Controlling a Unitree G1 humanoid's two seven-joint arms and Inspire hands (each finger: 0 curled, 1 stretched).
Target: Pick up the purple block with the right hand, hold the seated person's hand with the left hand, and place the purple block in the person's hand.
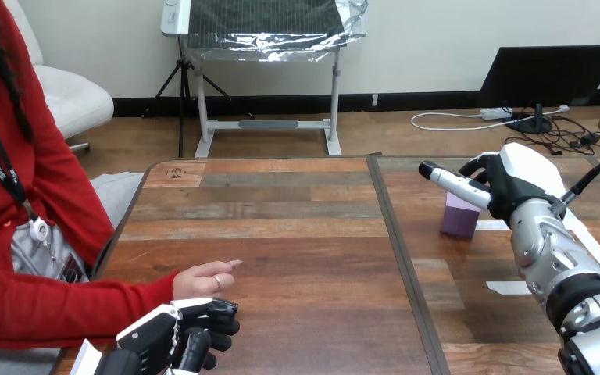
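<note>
From where I stand, the purple block (460, 217) sits on the table (297, 226) just right of the dark seam (401, 234) that runs down the tabletop, toward the seam's far end. The right hand (508, 183) is right at the block, over its top and far side. Whether that hand has closed on it or only hovers there I cannot tell. Well left of the seam, toward its near end, the person's hand (201, 279) rests on the wood, pointing toward the seam. The left hand (168, 337) lies just beside it on the robot's side, its fingers (220, 311) curled in on themselves and not wrapped round the person's hand as far as I can see. The block looks small, rigid and light, with plain flat faces, so it should neither crush nor sag, though smooth sides could slip under a weak pinch. I would take it across two opposite upright faces, about mid-height, leaving the underside free to set down into the person's hand.
</note>
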